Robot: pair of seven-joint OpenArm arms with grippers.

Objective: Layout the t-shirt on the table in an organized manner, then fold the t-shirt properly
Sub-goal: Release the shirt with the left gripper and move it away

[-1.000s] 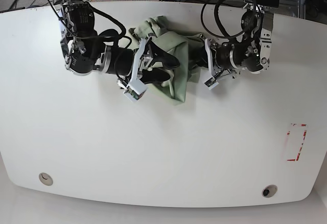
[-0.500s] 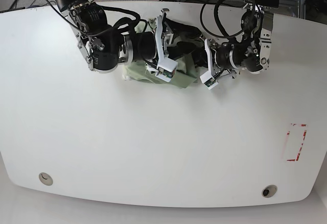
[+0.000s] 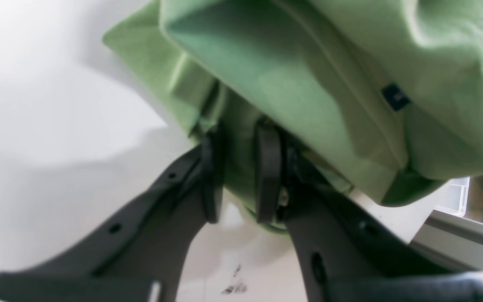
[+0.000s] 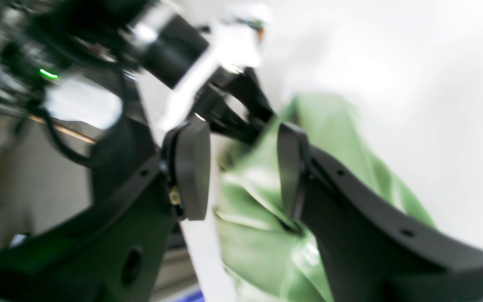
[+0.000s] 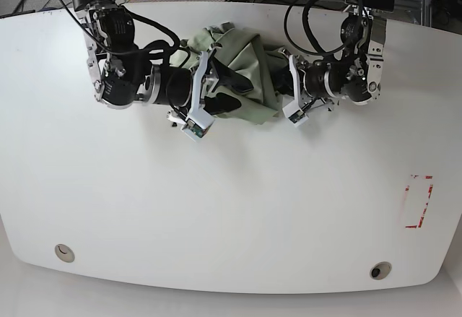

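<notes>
Base view: t-shirt [image 5: 245,79] bunched between arms; left end effector [image 3: 239,176] clamps it, right end effector [image 4: 241,172] apart.

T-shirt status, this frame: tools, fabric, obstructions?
Left tool shut on the pale sage-green t-shirt. Right tool open, fabric between its fingers. Shirt bunched on the glossy white table. No obstruction visible.

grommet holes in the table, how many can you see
2, both near the table's front edge: one grommet hole at the base view's lower left, the other at its lower right. More could hide under the arms or t-shirt.
</notes>
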